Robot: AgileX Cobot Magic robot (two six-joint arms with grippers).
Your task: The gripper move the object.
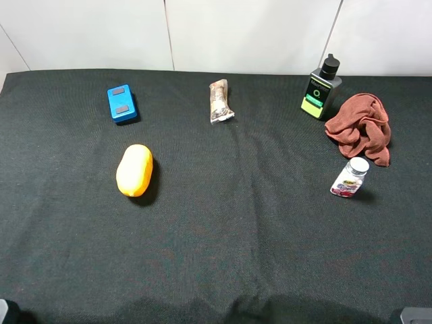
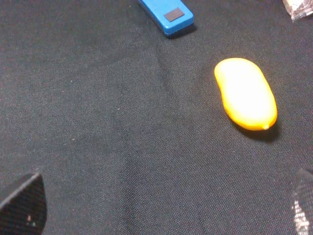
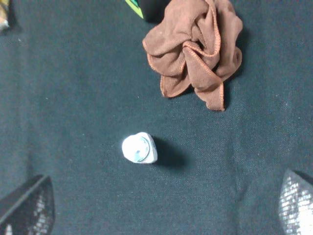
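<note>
Black cloth-covered table (image 1: 223, 229) carries six items, all resting free.

Left side: yellow mango-shaped object (image 1: 134, 170) lies flat, with a blue rectangular box (image 1: 121, 103) beyond it, apart. The left wrist view shows the mango (image 2: 245, 93) ahead of the left gripper (image 2: 161, 205) and off to one side, not between the fingers (image 2: 24, 205); the fingers are spread wide and hold nothing.

Centre rear: wrapped snack bar (image 1: 219, 101).

Right side: dark bottle with green label (image 1: 320, 90) stands upright; crumpled brown cloth (image 1: 361, 127) lies just beside it. Small white-capped bottle (image 1: 349, 177) stands near the cloth, not touching. The right wrist view places this bottle (image 3: 139, 148) ahead of the right gripper (image 3: 166, 205), roughly centred between its spread, empty fingers (image 3: 29, 208).
</note>
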